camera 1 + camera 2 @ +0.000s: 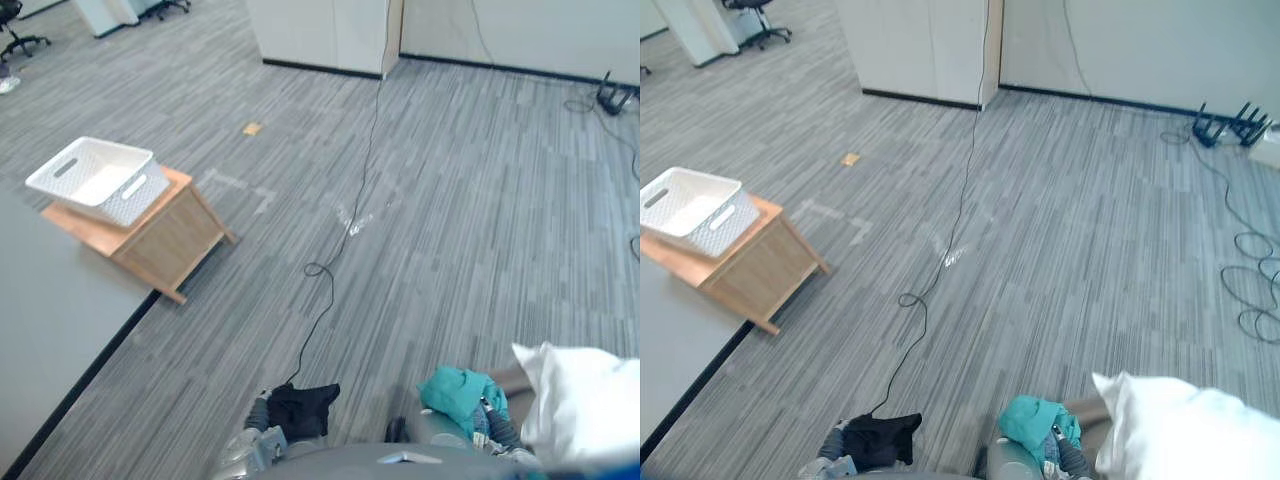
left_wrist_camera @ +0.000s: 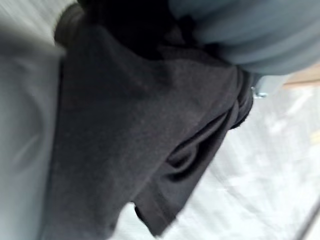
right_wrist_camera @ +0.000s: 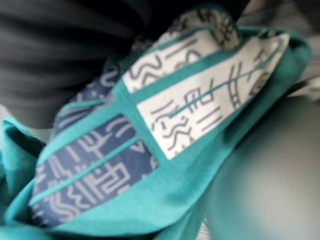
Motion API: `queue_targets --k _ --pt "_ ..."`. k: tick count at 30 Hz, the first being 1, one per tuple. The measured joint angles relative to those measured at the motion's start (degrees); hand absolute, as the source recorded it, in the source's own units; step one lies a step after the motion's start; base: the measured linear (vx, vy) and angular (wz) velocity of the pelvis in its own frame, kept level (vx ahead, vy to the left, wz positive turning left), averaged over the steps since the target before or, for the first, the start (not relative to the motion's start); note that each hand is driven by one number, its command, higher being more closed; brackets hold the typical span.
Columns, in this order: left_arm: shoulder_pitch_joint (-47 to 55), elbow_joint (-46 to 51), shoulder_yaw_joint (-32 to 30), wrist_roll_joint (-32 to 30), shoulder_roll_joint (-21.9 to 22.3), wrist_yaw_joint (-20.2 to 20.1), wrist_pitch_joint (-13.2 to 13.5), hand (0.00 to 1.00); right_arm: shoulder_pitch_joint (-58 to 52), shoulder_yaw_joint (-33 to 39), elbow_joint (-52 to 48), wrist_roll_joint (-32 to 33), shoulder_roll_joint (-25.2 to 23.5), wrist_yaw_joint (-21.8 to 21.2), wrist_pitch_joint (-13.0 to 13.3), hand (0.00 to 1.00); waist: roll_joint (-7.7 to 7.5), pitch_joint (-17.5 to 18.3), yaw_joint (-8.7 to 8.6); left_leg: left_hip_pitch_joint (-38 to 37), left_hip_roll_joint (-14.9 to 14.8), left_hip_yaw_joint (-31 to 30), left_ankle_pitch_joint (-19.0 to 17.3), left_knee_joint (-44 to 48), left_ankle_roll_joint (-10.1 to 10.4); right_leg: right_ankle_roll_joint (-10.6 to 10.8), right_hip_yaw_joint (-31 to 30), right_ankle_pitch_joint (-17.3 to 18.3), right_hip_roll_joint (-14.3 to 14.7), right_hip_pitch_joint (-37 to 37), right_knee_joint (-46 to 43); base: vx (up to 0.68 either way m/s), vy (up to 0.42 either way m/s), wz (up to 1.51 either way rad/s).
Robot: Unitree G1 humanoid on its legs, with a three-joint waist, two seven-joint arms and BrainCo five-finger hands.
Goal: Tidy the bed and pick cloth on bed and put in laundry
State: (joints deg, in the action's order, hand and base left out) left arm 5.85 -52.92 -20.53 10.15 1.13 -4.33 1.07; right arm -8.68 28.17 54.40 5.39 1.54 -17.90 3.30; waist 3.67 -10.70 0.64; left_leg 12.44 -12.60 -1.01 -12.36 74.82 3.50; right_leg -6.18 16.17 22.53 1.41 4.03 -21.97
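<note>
Left hand (image 1: 245,452): grips black cloth (image 1: 303,408)
Right hand (image 1: 490,428): grips teal cloth (image 1: 455,392)
Laundry basket (image 1: 130,196): ahead-left on bench (image 1: 170,240), left hand nearer

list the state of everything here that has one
white basket: empty, upright on the wooden stand
black cloth: bunched, held in the left hand
teal cloth: crumpled, held in the right hand
white pillow: puffed up, close beside the right hand
</note>
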Motion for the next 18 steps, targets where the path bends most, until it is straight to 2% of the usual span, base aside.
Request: queue_targets --k 2,3,4,5,6,7,8,9,10,11,12,13,14,15,16,17,18 --pt "-0.17 0.16 -0.17 0.44 0.24 -0.31 0.88 1.0 0.3 0.0 0.6 -0.11 -0.11 -0.15 0.03 1.0 -0.53 -0.38 1.27 6.77 2.95 2.1 -1.31 -2.76 -0.57 0.31 -0.01 -0.35 -0.38 4.93 4.5 0.38 -0.022 -0.32" --pt "-0.75 0.87 -0.41 0.55 0.1 -0.33 1.08 1.0 0.52 0.03 0.57 -0.16 -0.42 -0.28 0.11 1.0 -1.04 -0.73 2.05 8.95 4.73 5.66 -2.68 -10.31 -0.66 0.7 0.08 -0.54 -1.23 8.29 7.01 0.09 0.124 -0.38" --pt "-0.98 1.09 -0.48 0.57 -0.19 -0.37 1.15 1.0 0.89 -0.05 0.55 -1.19 -0.55 -0.45 0.26 1.0 -1.84 -1.19 2.24 8.93 6.61 10.84 -3.0 -21.25 -1.36 1.78 0.11 -0.72 -2.52 11.72 9.03 -0.02 0.162 -0.36" --pt "-1.06 1.09 -0.49 0.55 -0.31 -0.41 1.17 1.0 1.12 -0.17 0.5 -1.88 -0.6 -0.55 0.45 1.0 -2.14 -1.35 2.13 8.58 7.41 13.95 -2.74 -26.83 -1.73 2.5 0.13 -0.71 -3.06 13.43 9.73 -0.04 0.239 -0.28" --pt "-1.27 0.84 -0.64 0.5 -0.06 -0.38 0.96 1.0 1.29 -0.32 0.41 -2.54 -0.84 -0.71 0.95 1.0 -2.12 -1.37 2.06 8.33 9.25 19.91 -0.44 -37.51 -3.93 4.86 0.25 -0.04 -3.81 16.19 10.24 -0.01 0.219 -0.14" --pt "-1.16 0.77 -0.81 0.46 0.23 -0.45 0.77 1.0 1.3 0.1 0.42 -3.15 -1.01 -0.76 1.09 1.0 -1.98 -1.37 2.04 8.09 9.99 22.7 2.05 -42.93 -5.76 6.02 0.48 0.4 -3.91 17.2 10.16 0.16 0.275 -0.06" --pt "-1.03 0.33 -0.91 0.42 0.61 -0.57 0.62 1.0 0.84 0.73 0.46 -4.48 -1.36 -0.84 1.54 1.0 -1.56 -1.13 2.14 6.76 11.23 26.59 8.03 -53.6 -9.66 7.63 0.42 1.14 -3.24 19.55 9.89 0.39 0.255 0.11" --pt "-1.91 -0.04 -2.15 0.64 -0.01 -0.83 0.29 1.0 1.29 0.85 1.21 -5.21 -2.81 -0.53 1.56 1.0 -3.92 -0.7 2.81 5.82 13.75 27.01 10.79 -53.86 -17.13 8.56 -0.16 1.52 -4.56 21.87 9.61 0.55 0.191 0.31" --pt "-2.66 -0.26 -2.13 0.18 -0.34 -0.66 -0.07 1.0 1.24 0.73 1.05 -5.49 -3.38 -0.61 1.98 1.0 -5.23 0.12 2.61 5.54 14.87 27.03 9.46 -54.48 -18.47 9.85 0.25 -0.09 -5.55 21.88 9.64 0.63 0.149 0.36" --pt "-3.35 -0.16 -1.94 -0.1 -0.78 -0.77 -0.78 1.0 2.26 1.45 1.16 -5.63 -3.81 -0.43 2.19 1.0 -5.39 0.22 2.96 5.45 15.14 26.31 7.45 -53.73 -18.83 9.71 -1.62 -4.88 -5.53 20.93 8.4 0.64 0.112 0.3" --pt "-3.35 -0.15 -1.95 -0.11 -0.82 -0.78 -1.02 1.0 3.59 2.78 1.1 -5.63 -4.58 -0.39 2.23 1.0 -5.27 0.33 3.61 3.95 15.37 25.66 5.57 -52.97 -18.32 8.95 -3.74 -10.07 -5.46 20.81 6.74 0.61 0.15 0.12" --pt "-3.19 -0.22 -1.87 -0.14 -0.93 -0.76 -1.53 1.0 4.15 3.59 1.08 -5.64 -4.87 -0.35 2.2 1.0 -5.27 0.33 3.76 2.79 15.68 25.28 4.2 -52.81 -18.23 9.65 -4.43 -12.51 -5.73 20.72 5.02 0.56 0.149 0.07" --pt "-2.51 -0.4 -0.61 -0.16 -1.33 -0.69 -2.39 1.0 4.95 5.07 0.96 -5.61 -5.09 -0.26 2.14 1.0 -5.2 0.38 4.01 -0.25 16.78 24.49 1.85 -53.66 -17.4 12.49 -5.07 -15.43 -7.28 19.0 -2.61 0.46 0.143 0.16" --pt "-2.26 -0.65 0.52 -0.51 -1.83 -0.64 -3.13 1.0 5.01 5.56 0.87 -5.6 -4.83 0.02 2.16 1.0 -4.93 0.66 4.24 -3.55 18.16 23.52 0.45 -55.12 -16.56 14.74 -6.22 -16.76 -9.04 15.04 -14.62 0.38 0.136 0.18" --pt "-2.1 -0.86 1.29 -0.75 -1.92 -0.58 -3.22 1.0 4.96 5.71 0.86 -5.6 -4.57 0.23 2.1 1.0 -4.74 0.98 4.17 -4.99 18.81 22.92 -0.18 -55.93 -15.99 16.16 -6.74 -17.61 -9.85 12.05 -21.31 0.24 0.111 0.27" --pt "-1.97 -1.81 2.63 -0.76 -2.02 -0.47 -3.27 1.0 4.81 5.72 1.05 -5.59 -4.0 0.62 2.08 1.0 -3.84 1.46 3.95 -8.23 19.81 21.37 -1.11 -57.8 -15.37 17.55 -7.23 -18.44 -11.21 5.87 -33.34 0.09 0.082 0.4" --pt "-2.15 -2.66 3.27 -0.81 -1.99 -0.29 -3.65 1.0 4.15 5.53 1.06 -5.59 -3.35 0.79 2.05 1.0 -2.86 1.88 3.08 -12.07 20.78 19.39 -1.31 -60.61 -15.04 16.82 -6.7 -18.01 -12.96 0.21 -41.89 0.03 0.078 0.53"
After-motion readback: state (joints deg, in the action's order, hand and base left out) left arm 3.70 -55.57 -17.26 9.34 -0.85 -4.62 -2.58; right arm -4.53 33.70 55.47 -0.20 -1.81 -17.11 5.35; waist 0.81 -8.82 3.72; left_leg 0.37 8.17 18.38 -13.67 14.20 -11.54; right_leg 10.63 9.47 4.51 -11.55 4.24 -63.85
